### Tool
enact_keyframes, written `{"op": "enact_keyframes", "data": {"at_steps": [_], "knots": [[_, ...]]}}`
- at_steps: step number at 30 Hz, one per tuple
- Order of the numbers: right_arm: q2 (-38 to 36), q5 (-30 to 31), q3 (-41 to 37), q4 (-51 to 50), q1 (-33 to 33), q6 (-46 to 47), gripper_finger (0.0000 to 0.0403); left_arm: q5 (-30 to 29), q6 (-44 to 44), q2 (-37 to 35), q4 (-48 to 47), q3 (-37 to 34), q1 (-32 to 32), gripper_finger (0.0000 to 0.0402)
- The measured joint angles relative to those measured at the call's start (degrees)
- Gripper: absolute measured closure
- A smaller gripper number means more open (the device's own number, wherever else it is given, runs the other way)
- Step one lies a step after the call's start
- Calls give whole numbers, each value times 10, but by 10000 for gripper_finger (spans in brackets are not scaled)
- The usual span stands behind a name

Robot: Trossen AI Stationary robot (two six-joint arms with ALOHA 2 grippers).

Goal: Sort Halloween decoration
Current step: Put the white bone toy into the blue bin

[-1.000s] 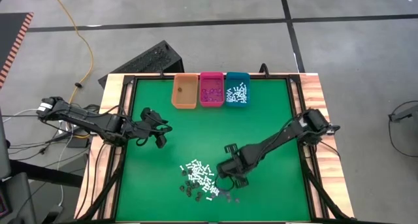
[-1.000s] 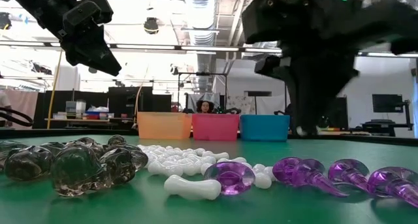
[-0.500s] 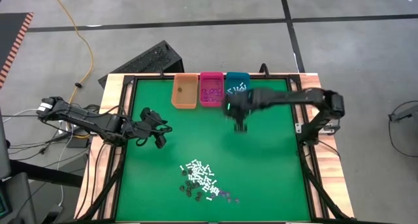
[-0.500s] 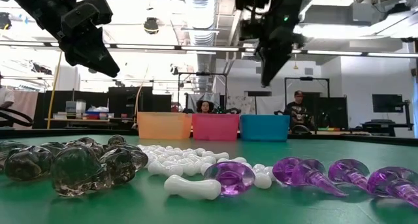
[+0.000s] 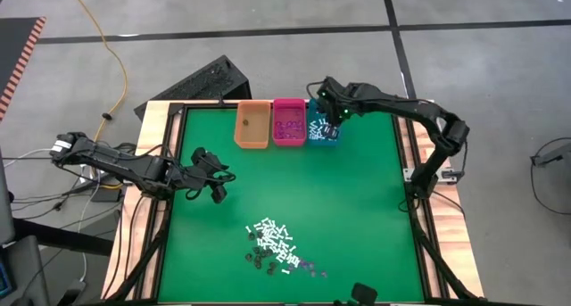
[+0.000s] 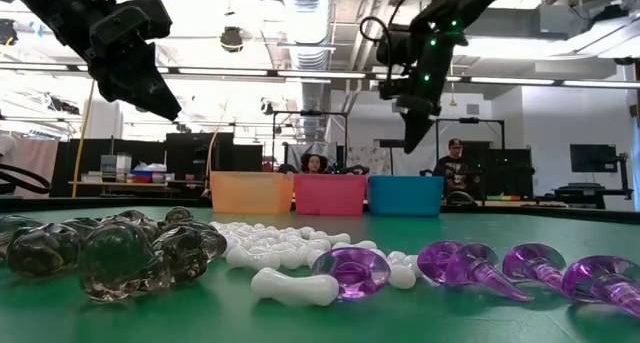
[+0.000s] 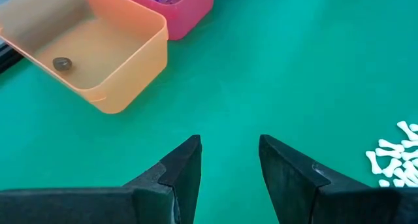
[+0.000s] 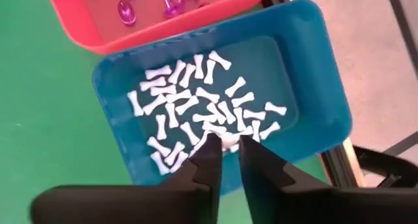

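My right gripper (image 5: 326,110) hangs over the teal bin (image 8: 307,67) at the far edge of the green desk (image 5: 357,199); its jaws stand a narrow gap apart with nothing between them; below them white bone-shaped sticks (image 8: 196,113) lie scattered across the teal bin's floor. The pink bin (image 5: 289,121) sits touching the teal one and holds purple bits (image 8: 176,2); the orange bin (image 7: 111,54) on its other side holds a single dark piece (image 7: 62,63). My left gripper (image 7: 228,165) hovers above the desk's left side, near the orange bin, jaws apart and empty. The unsorted Halloween decoration (image 5: 278,247) lies in a heap at the near middle of the desk; white sticks in the middle, dark clear pieces (image 6: 110,248) on one side, purple pieces (image 6: 500,268) on the other.
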Motion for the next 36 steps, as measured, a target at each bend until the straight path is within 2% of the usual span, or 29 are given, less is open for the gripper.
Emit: {"op": "enact_keyframes", "data": {"at_steps": [7, 11, 14, 20, 22, 24, 30, 36], "knots": [[17, -2, 0, 21, 10, -5, 234, 0, 0, 0, 0, 0, 0, 257], [15, -71, 0, 20, 44, 25, 211, 0, 0, 0, -2, 0, 0, 257], [13, -113, 1, 30, 102, 50, 211, 0, 1, 0, -2, 0, 0, 257], [22, -121, 1, 90, 262, 77, 219, 0, 0, 0, -2, 0, 0, 257], [27, -89, 1, 125, 315, 101, 221, 0, -3, 0, -2, 0, 0, 257], [41, -31, 1, 147, 363, 137, 222, 0, -7, 0, -2, 0, 0, 257], [77, 110, 1, 197, 473, 297, 223, 0, -11, 0, -2, 0, 0, 257], [160, 131, 42, 217, 529, 407, 223, 1, -18, 0, 4, 0, 0, 257]]}}
